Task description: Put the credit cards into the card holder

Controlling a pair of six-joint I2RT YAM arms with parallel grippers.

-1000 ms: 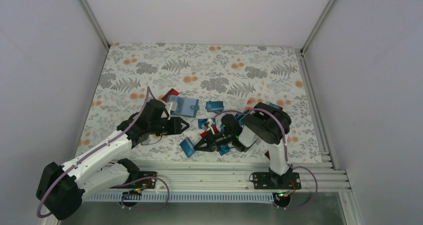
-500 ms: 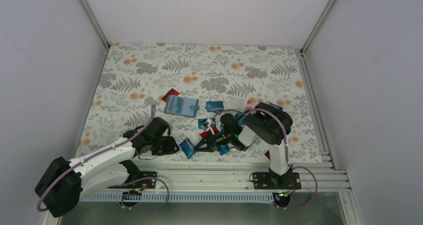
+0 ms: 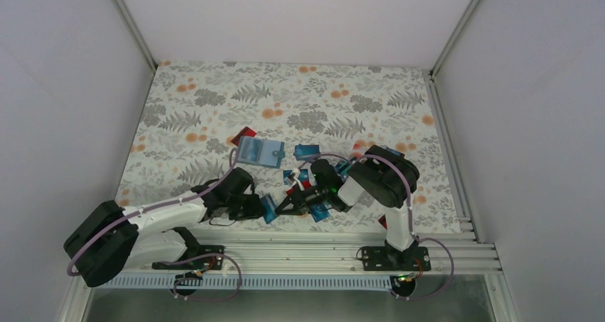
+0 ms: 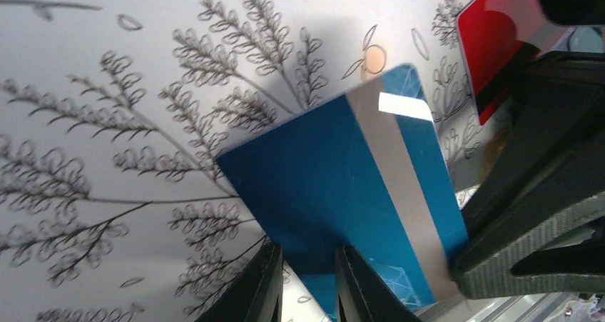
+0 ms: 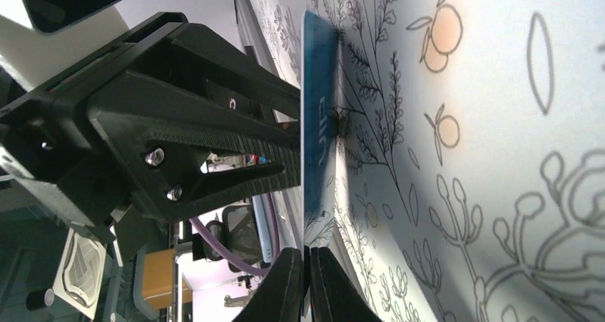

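Nearest, by the front edge of the table (image 3: pixel 178 122): grips a tilted blue credit card (image 4: pixel 321 193) by one edge in the right jaws, left jaws slightly apart around its lower corner. Farther in, loose credit cards (image 3: pixel 307 152); beyond, card holder (image 3: pixel 260 151) lying open, wide floral table behind.

Print on credit cards (image 3: pixel 307 152) unreadably small

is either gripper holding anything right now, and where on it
The right gripper pinches a blue card by one edge. The left gripper straddles another corner; whether it grips cannot be told.
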